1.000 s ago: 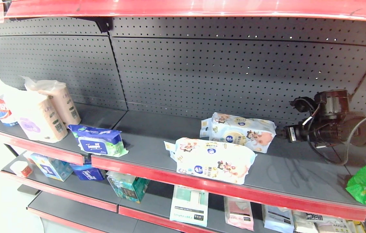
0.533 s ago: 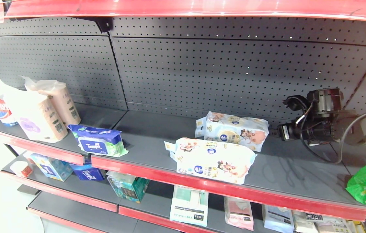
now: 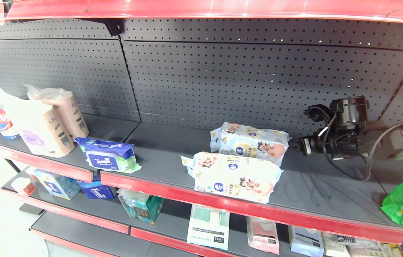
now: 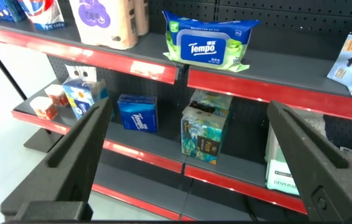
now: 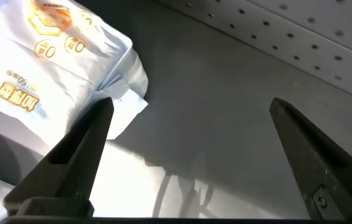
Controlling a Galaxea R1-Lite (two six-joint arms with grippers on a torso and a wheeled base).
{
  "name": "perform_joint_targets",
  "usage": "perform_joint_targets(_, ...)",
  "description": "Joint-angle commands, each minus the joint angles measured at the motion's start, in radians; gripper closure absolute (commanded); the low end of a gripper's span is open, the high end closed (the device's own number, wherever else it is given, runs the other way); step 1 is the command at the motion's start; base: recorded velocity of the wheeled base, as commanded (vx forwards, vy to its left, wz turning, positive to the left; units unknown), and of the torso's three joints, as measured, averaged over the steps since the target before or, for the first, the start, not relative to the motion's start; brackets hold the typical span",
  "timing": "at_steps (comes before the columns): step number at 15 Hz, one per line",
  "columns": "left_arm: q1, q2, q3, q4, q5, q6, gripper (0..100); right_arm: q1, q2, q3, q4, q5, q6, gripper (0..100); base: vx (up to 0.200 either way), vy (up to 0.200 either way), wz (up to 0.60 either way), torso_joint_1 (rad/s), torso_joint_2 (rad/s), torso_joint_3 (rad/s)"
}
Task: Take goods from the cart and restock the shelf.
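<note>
The shelf (image 3: pixel 173 146) has much bare board, so restocking looks well short of done. The front pack (image 3: pixel 235 176) lies at its front edge. The rear pack (image 3: pixel 251 142) lies just behind, near the back wall, already set down. The right gripper (image 3: pixel 294 145) sits at that pack's right end, jaws spread wide and gripping nothing. The left gripper (image 4: pixel 188 106) hangs before a lower shelf (image 4: pixel 132 152), jaws wide and empty.

A pale-blue, cartoon-printed wipes pack (image 3: pixel 249 142) lies flat toward the shelf's (image 3: pixel 315 192) back edge, just behind a similar pack (image 3: pixel 233 176) at the front edge.
</note>
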Motion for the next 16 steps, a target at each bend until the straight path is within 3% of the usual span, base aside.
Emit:
perform_joint_targets(1, 0.000, 0.000, 0.000, 0.000, 0.000, 0.000, 0, 0.007, 0.003, -0.004, 0.000, 0.000, -0.001, 0, 0.000, 0.000, 0.00, 0.000, 0.00, 0.000)
perform_joint_targets(7, 0.000, 0.000, 0.000, 0.000, 0.000, 0.000, 0, -0.044, -0.074, 0.060, 0.001, 0.002, -0.004, 0, 0.000, 0.000, 0.00, 0.000, 0.00, 0.000)
perform_joint_targets(10, 0.000, 0.000, 0.000, 0.000, 0.000, 0.000, 0, -0.078, -0.311, 0.255, 0.000, 0.005, 0.001, 0, 0.000, 0.000, 0.00, 0.000, 0.00, 0.000)
perform_joint_targets(13, 0.000, 0.000, 0.000, 0.000, 0.000, 0.000, 0, -0.081, -0.824, 0.629, 0.000, 0.013, 0.076, 0, 0.000, 0.000, 0.00, 0.000, 0.00, 0.000)
perform_joint_targets(15, 0.000, 0.000, 0.000, 0.000, 0.000, 0.000, 0, -0.065, -1.209, 0.832, 0.003, 0.135, 0.070, 0, 0.000, 0.000, 0.00, 0.000, 0.00, 0.000)
perform_joint_targets(16, 0.000, 0.000, 0.000, 0.000, 0.000, 0.000, 0, -0.064, -1.325, 0.867, 0.015, 0.151, 0.061, 0, 0.000, 0.000, 0.00, 0.000, 0.00, 0.000)
